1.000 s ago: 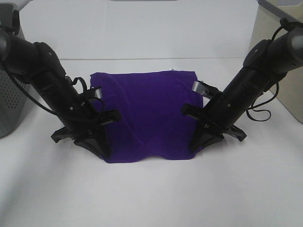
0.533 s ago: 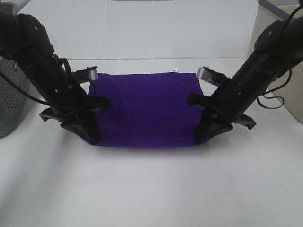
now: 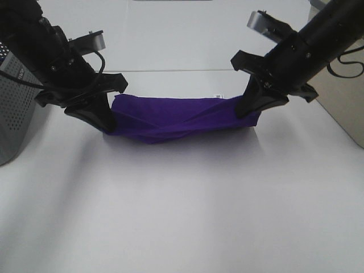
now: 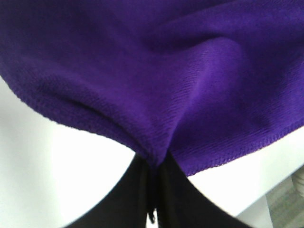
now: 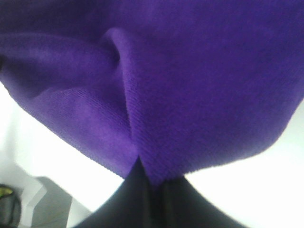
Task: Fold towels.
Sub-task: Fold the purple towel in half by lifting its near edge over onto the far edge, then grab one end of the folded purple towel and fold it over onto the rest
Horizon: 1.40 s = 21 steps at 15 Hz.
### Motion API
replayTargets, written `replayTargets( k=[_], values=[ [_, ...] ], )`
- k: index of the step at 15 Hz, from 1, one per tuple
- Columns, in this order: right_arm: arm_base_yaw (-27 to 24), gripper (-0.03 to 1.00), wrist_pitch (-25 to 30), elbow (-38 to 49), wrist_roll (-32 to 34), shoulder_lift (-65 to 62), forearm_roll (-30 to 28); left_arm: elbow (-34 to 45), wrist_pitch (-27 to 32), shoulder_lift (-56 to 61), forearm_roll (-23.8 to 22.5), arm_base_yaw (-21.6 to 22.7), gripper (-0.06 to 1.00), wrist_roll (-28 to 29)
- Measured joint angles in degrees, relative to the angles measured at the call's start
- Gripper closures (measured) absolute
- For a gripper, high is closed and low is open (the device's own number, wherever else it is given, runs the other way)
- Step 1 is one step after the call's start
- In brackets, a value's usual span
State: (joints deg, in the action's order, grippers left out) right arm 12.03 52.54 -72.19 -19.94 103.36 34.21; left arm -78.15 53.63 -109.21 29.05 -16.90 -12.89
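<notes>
The deep purple towel (image 3: 176, 114) has its near side lifted off the white table, stretched between my two grippers, with its small white tag (image 3: 216, 94) at the far edge. My left gripper (image 3: 108, 126) is shut on the towel's left corner. My right gripper (image 3: 245, 111) is shut on the right corner. Both hold their near corners up in the air, with the cloth sagging in folds between them. In the left wrist view the purple towel (image 4: 156, 71) fills the picture, pinched between the dark fingers (image 4: 153, 190). The right wrist view shows the towel (image 5: 156, 76) pinched the same way.
A grey perforated box (image 3: 14, 108) stands at the left edge of the white table (image 3: 182, 210). The table's far edge (image 3: 182, 70) runs just behind the towel. A beige surface (image 3: 341, 96) lies beyond the table's right side.
Both grippers have carried the near corners of the towel up and away toward the far edge. The towel's near side has come up off the table, not yet folded over.
</notes>
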Motion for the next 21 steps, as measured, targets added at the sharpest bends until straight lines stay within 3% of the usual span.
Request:
replayTargets(
  k=[3,10,14,19,20,21],
  values=[
    [0.0,0.94,-2.7,-8.7,0.9,4.3,-1.5,-4.7,-7.4,-2.0,-0.5,0.0,0.94,0.0],
    [0.0,0.94,-7.6,-25.8,2.6,21.0,-5.4,-19.7,-12.3,-17.4,-5.6,0.3,0.94,0.0],
    [0.0,0.94,-10.6,-29.2,5.2,26.2,-8.0,-26.2,-14.4,-24.5,-5.8,0.9,0.94,-0.2],
    [0.0,0.92,-12.0,-29.3,6.9,29.8,-7.8,-27.8,-16.4,-27.4,-5.8,1.0,0.93,-0.2],
    [0.0,0.87,-12.1,-29.3,6.9,30.0,-7.8,-27.8,-16.3,-27.5,-5.8,1.0,0.92,-0.2],
    [0.0,0.77,-12.1,-29.3,7.0,30.1,-7.7,-27.8,-16.3,-27.6,-5.8,1.0,0.83,-0.2]
  ],
)
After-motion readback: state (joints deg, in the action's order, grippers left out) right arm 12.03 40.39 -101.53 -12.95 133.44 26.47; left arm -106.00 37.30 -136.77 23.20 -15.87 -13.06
